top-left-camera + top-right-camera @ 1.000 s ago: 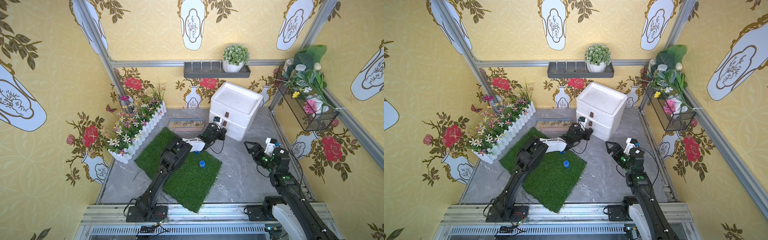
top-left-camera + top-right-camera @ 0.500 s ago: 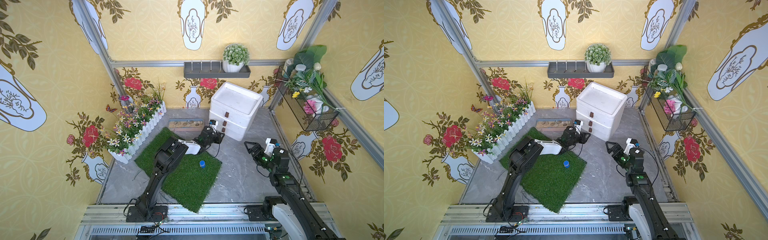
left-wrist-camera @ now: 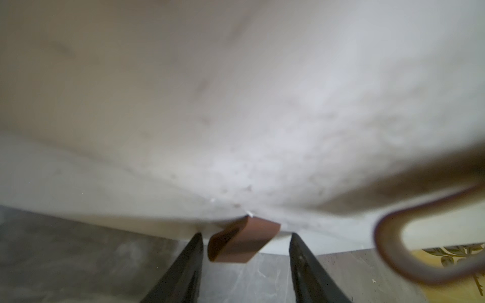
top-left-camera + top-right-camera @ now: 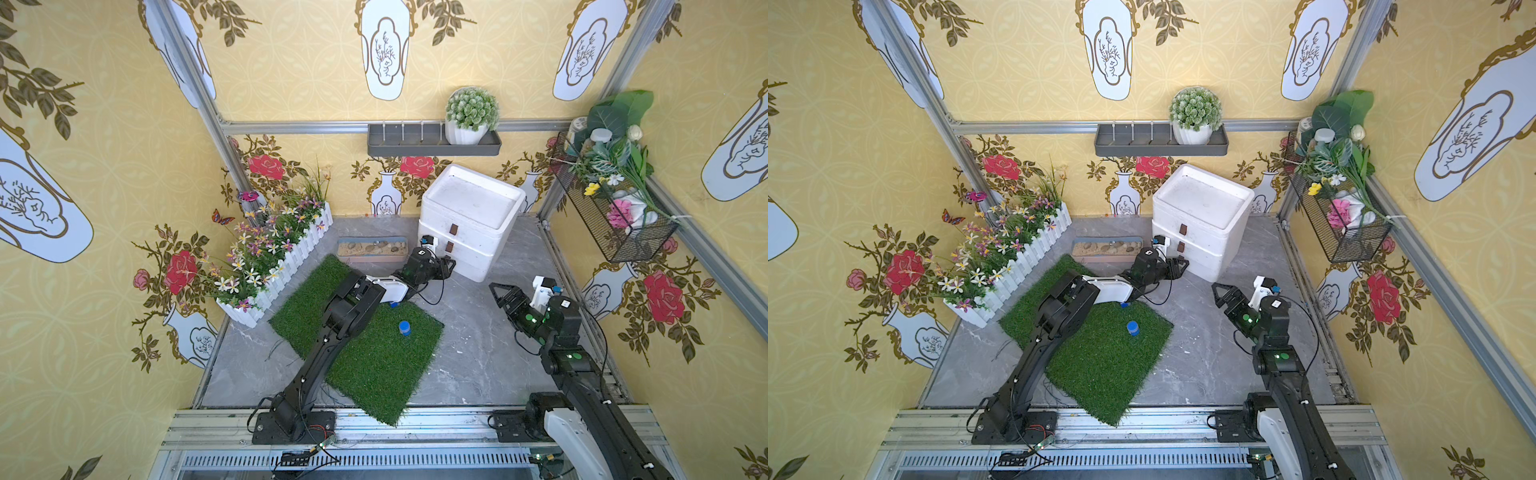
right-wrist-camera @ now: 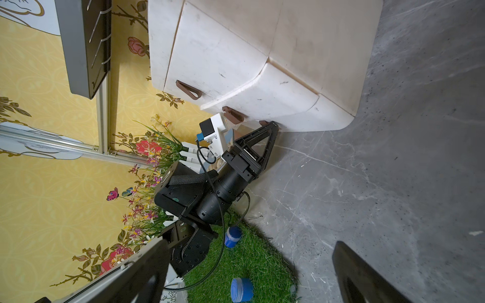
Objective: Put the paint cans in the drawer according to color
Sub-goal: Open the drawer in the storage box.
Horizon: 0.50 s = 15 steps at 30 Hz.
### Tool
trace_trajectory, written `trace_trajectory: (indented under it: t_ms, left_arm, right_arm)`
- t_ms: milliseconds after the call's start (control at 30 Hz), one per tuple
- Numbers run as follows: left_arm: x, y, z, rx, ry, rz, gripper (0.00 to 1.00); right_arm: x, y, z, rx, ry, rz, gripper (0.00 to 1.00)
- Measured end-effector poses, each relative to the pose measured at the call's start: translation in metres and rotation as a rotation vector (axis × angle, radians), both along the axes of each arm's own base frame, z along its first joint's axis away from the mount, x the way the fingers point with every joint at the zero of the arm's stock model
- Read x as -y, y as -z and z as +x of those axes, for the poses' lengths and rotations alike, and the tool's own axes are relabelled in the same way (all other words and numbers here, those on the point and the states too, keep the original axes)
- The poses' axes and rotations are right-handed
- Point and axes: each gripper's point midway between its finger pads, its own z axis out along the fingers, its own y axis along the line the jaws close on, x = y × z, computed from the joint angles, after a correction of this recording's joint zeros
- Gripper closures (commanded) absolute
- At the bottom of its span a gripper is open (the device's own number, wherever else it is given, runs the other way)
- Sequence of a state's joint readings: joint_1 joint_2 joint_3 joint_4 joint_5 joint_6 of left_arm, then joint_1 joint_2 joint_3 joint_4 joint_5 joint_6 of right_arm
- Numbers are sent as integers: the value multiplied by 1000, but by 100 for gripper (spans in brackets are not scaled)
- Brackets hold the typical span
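The white drawer chest (image 4: 473, 199) (image 4: 1202, 199) (image 5: 262, 52) stands at the back of the grey floor. My left gripper (image 4: 449, 266) (image 4: 1181, 266) (image 3: 246, 236) (image 5: 273, 126) is at its lowest front. It is open, its jaws either side of the brown handle (image 3: 244, 242) with a gap on both sides. One blue paint can (image 4: 404, 328) (image 4: 1133, 328) (image 5: 241, 289) sits on the grass mat. Another blue can (image 4: 394, 304) (image 5: 232, 236) is half hidden under the left arm. My right gripper (image 4: 500, 293) (image 4: 1219, 291) (image 5: 248, 246) hangs open and empty over the floor right of the mat.
A tan sand-and-pebble tray (image 4: 372, 249) lies left of the chest. A white picket flower box (image 4: 286, 253) lines the left side, and the grass mat (image 4: 374, 365) is in the middle. A wire basket (image 4: 615, 232) juts from the right wall. A cable loop (image 3: 393, 262) hangs beside the left jaws.
My left gripper's jaws have gone from shut to open at the lowest handle. The left arm drew back slightly, then came forward again. The right arm has not moved.
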<state>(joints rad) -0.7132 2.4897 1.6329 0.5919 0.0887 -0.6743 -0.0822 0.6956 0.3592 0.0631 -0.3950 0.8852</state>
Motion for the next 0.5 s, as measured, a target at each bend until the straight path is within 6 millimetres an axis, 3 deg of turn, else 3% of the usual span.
trace_trajectory:
  t_ms: [200, 367, 500]
  left_arm:
    - [-1, 3, 4, -14, 38, -43, 55]
    - [2, -7, 8, 2, 57, -80, 64]
    - [3, -11, 9, 11, 64, -94, 78]
  right_arm:
    - [0, 0, 0, -5, -5, -13, 3]
    - [0, 1, 1, -7, -6, -15, 3]
    - [1, 0, 1, -6, -4, -17, 3]
